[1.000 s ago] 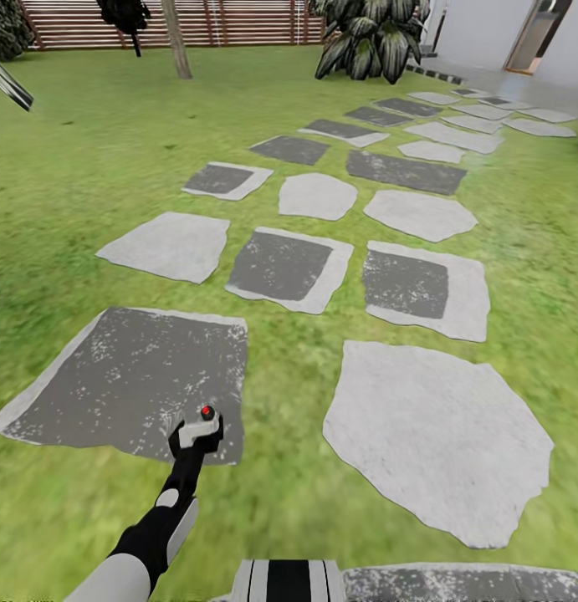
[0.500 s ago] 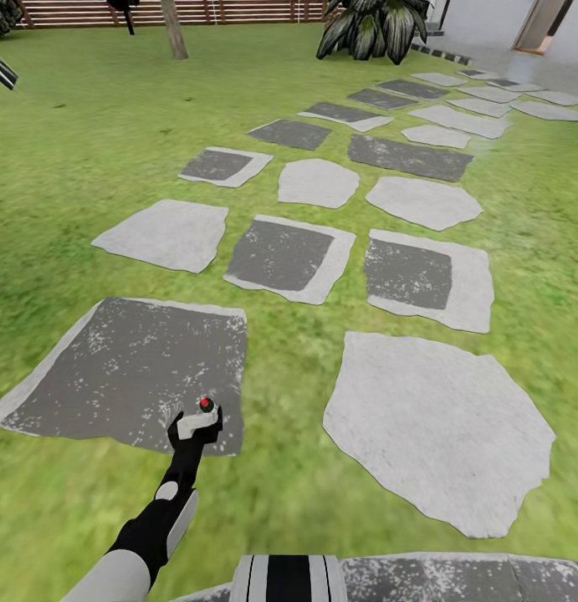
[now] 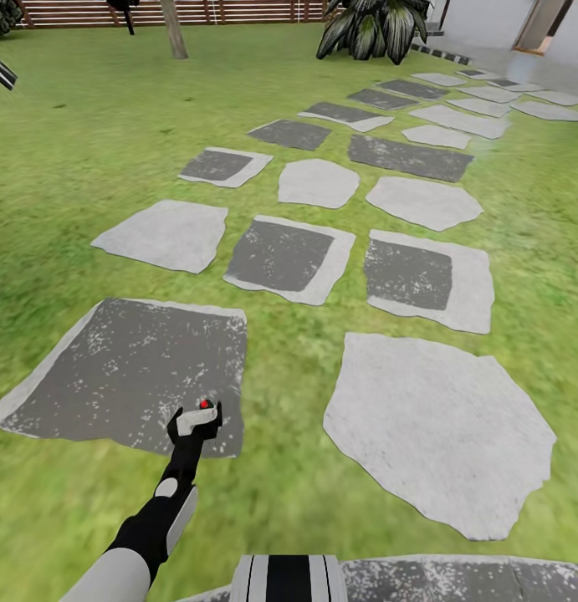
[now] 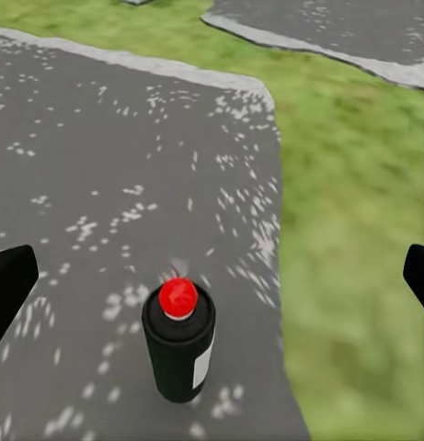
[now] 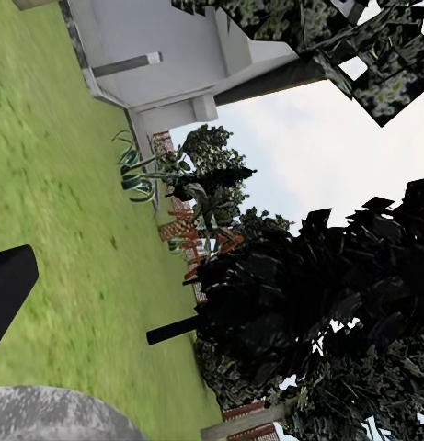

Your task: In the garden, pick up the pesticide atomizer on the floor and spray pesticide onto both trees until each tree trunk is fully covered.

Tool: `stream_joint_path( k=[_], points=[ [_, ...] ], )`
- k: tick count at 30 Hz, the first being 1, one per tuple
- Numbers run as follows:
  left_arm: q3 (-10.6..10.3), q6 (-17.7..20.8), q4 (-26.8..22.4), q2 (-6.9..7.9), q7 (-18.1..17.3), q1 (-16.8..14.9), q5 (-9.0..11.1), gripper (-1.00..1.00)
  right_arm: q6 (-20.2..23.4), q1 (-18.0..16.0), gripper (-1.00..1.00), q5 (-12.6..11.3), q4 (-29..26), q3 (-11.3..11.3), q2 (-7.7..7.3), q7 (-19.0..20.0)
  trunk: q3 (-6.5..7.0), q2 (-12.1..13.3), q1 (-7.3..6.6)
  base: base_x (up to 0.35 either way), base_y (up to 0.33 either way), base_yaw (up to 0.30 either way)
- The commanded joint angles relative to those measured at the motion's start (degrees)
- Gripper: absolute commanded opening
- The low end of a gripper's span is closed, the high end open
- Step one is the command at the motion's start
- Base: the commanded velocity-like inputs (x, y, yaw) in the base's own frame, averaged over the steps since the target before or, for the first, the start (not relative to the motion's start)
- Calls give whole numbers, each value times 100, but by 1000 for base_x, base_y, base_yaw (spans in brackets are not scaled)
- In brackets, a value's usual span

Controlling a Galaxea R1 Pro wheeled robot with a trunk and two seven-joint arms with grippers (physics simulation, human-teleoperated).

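The small near-black cylindrical pesticide atomizer (image 4: pixel 179 340) with its red button cap and pale label stood upright on the large dark grey speckled stepping stone (image 3: pixel 130 368), close to that slab's corner by the grass. The left gripper (image 3: pixel 196 418) hovered just above it with its jaws spread wide, a black finger (image 4: pixel 9 289) showing at either side of the bottle in the wrist view and nothing in its grasp. To take it well, the gripper probably needed to come lower so the fingers flanked the body below the cap, then close squarely without tipping the bottle. The right gripper's state I could not tell; one dark finger edge (image 5: pixel 7 289) showed against lawn, fence and dark foliage. Around lay green lawn (image 3: pixel 79 150), more pale and dark paving slabs, a grey-brown tree trunk (image 3: pixel 174 29) by the brown slatted fence (image 3: pixel 88 12) and a broad-leaved palm-like plant (image 3: pixel 372 29); nothing stood between gripper and bottle
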Motion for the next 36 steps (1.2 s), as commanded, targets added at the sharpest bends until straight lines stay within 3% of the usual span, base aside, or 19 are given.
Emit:
stream_joint_path(
  k=[1, 27, 36],
  points=[
    [6, -17, 6, -3, -8, -2, 29, 100, -21, -8, 100, 58, 9, -41, 4, 2, -3, -1, -1, 12, 0, 0],
    [6, -17, -5, -3, 0, -2, 29, 100, -24, -7, 100, 58, 9, -41, 4, 2, -3, -1, -1, 33, 0, 0],
    [6, -23, -21, -6, 0, -2, 29, 100, -21, -8, 100, 58, 9, -41, 12, 2, -202, -13, 22, 0, 0, 0]
  ],
)
